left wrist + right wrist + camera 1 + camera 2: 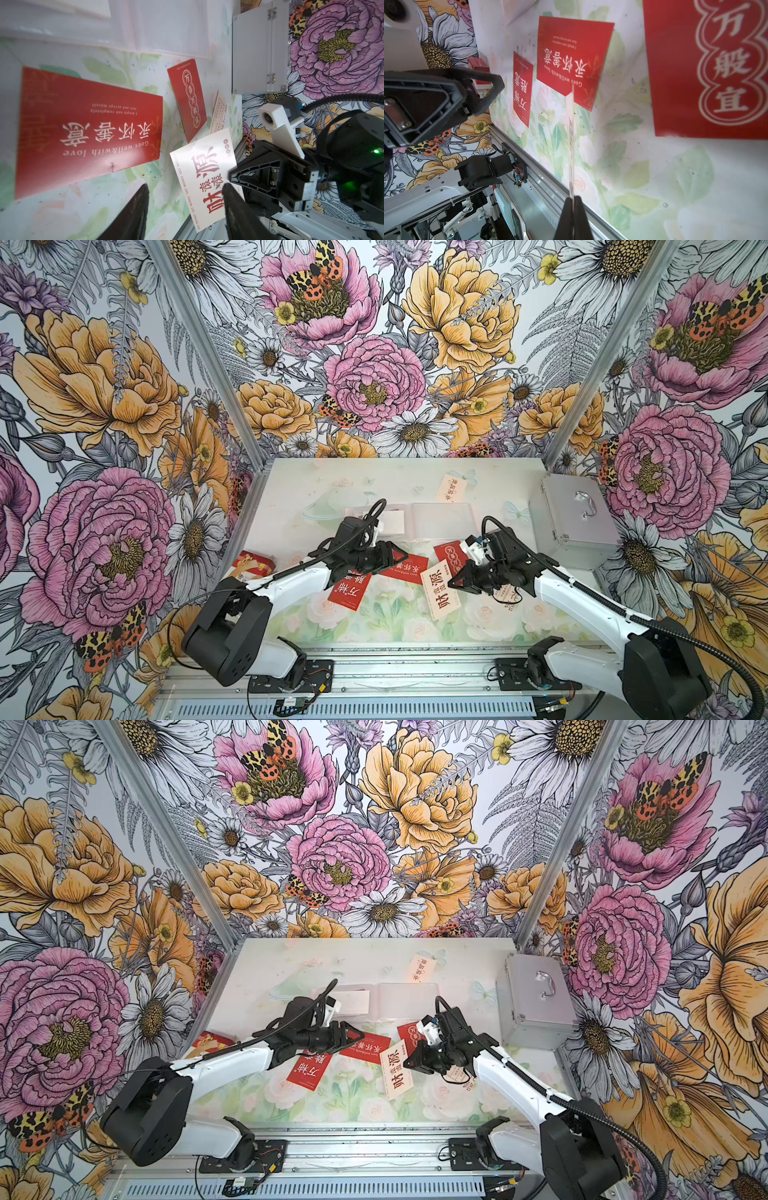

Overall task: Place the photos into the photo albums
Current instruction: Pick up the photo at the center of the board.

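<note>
My right gripper (454, 583) (573, 200) is shut on a cream photo (439, 594) (204, 176) with red characters and holds it tilted above the table; in the right wrist view that photo (571, 145) shows edge-on. My left gripper (401, 554) (186, 187) hovers open and empty over a red photo (404, 568) (89, 128), just left of the held one. Two more red photos (347, 593) (449, 556) lie near the middle, and a cream one (453, 487) lies at the back. The photo album (442, 519) (166, 31) lies open behind both grippers, its clear sleeves up.
A silver metal case (577, 522) with a handle stands at the right edge of the table. A red-and-white carton (253, 565) sits at the left edge under my left arm. Floral walls close in three sides, and a metal rail (374, 672) runs along the front.
</note>
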`<move>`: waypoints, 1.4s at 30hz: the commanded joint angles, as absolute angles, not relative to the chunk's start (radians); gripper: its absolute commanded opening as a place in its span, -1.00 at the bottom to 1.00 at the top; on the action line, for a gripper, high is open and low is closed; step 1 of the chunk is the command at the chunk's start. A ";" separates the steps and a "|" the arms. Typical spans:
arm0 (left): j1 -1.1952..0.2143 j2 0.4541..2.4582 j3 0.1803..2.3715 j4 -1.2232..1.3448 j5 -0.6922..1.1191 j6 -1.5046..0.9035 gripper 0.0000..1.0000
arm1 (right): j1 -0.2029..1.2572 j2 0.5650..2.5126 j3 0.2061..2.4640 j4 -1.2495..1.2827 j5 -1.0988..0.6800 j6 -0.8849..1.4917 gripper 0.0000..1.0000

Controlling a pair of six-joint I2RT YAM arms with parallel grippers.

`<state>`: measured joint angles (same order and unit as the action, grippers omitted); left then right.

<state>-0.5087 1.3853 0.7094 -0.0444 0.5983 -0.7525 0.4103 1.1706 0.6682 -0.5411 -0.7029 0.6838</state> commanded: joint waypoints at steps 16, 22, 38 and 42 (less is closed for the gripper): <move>-0.449 1.479 0.986 -0.284 0.854 -0.393 0.16 | 0.387 1.310 0.940 -0.597 -0.869 0.481 -1.00; -0.466 1.526 1.028 -0.301 0.899 -0.363 0.15 | 0.390 1.346 0.976 -0.597 -0.928 0.465 -1.00; -0.464 1.557 1.073 -0.348 0.898 -0.314 0.13 | 0.408 1.366 0.992 -0.597 -0.958 0.453 -1.00; -0.468 1.565 1.075 -0.351 0.896 -0.324 0.12 | 0.413 1.376 1.002 -0.597 -0.962 0.449 -1.00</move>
